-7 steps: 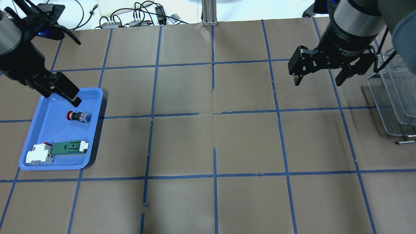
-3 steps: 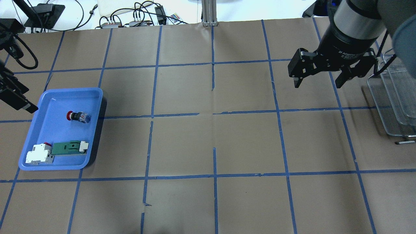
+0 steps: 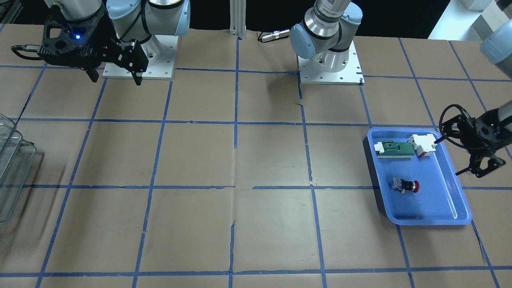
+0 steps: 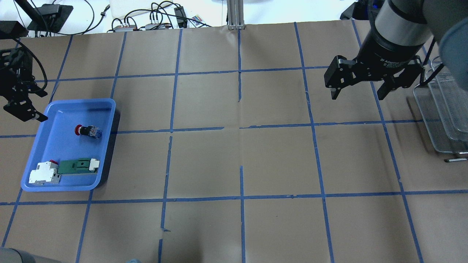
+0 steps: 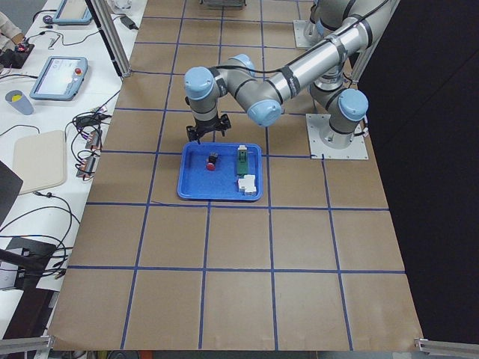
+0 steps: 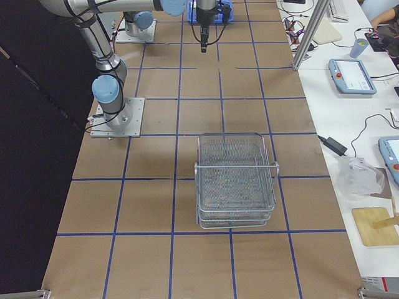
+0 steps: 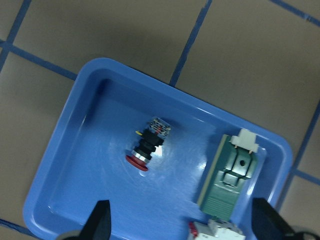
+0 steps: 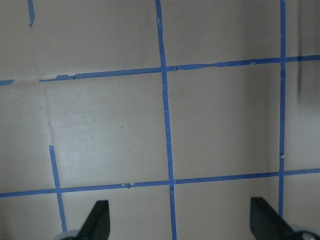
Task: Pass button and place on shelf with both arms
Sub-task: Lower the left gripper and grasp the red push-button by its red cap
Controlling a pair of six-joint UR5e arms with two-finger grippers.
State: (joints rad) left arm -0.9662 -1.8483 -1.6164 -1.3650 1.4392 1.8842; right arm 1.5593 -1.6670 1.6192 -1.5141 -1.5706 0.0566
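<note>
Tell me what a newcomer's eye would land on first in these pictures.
The blue tray on the robot's left stands out first, the red-headed button lying on its side inside it near a green-and-white part and a white block. Next come the silvery wire shelf at the table's opposite end and the right gripper hanging near it, jaws open.

Silver arms (image 5: 307,66), light-blue joint caps (image 3: 301,42)

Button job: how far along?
Done: nothing; the red-headed push-button lies in the blue plastic tray. In hand: the left end effector hangs open by the tray. To do: grasp, pass to the open right end effector, place on the silvery wire-mesh shelf.
</note>
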